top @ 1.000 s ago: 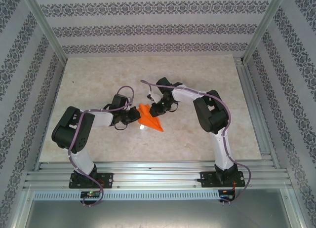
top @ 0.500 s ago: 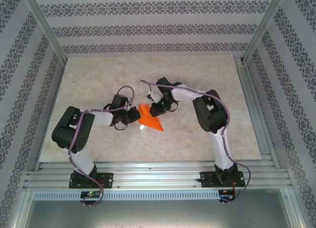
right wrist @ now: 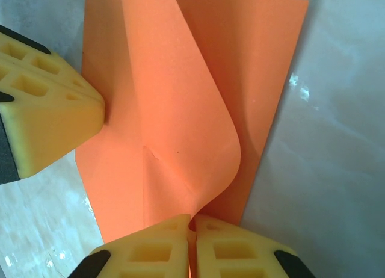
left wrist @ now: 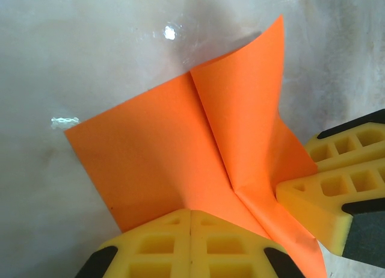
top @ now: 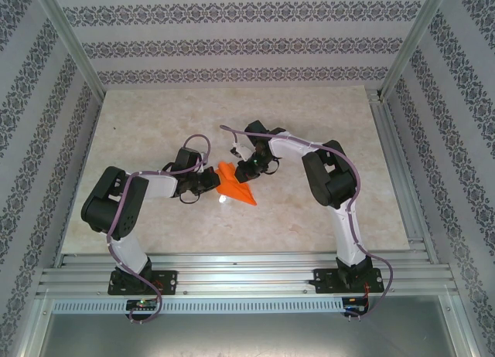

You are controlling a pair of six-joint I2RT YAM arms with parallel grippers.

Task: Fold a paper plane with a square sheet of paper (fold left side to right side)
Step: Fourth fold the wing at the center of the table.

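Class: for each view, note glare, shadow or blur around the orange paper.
Top external: a small white shiny spot on the pale marbled tabletop beside the bright orange folded sheet of paper. Left wrist: glints on the tabletop, paper sharp. Right wrist: soft shadow along the paper's right edge.

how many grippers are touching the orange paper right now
2. The left gripper, jaws shut, presses down on the orange paper at its left side; the right gripper pinches its raised flap from the right side.
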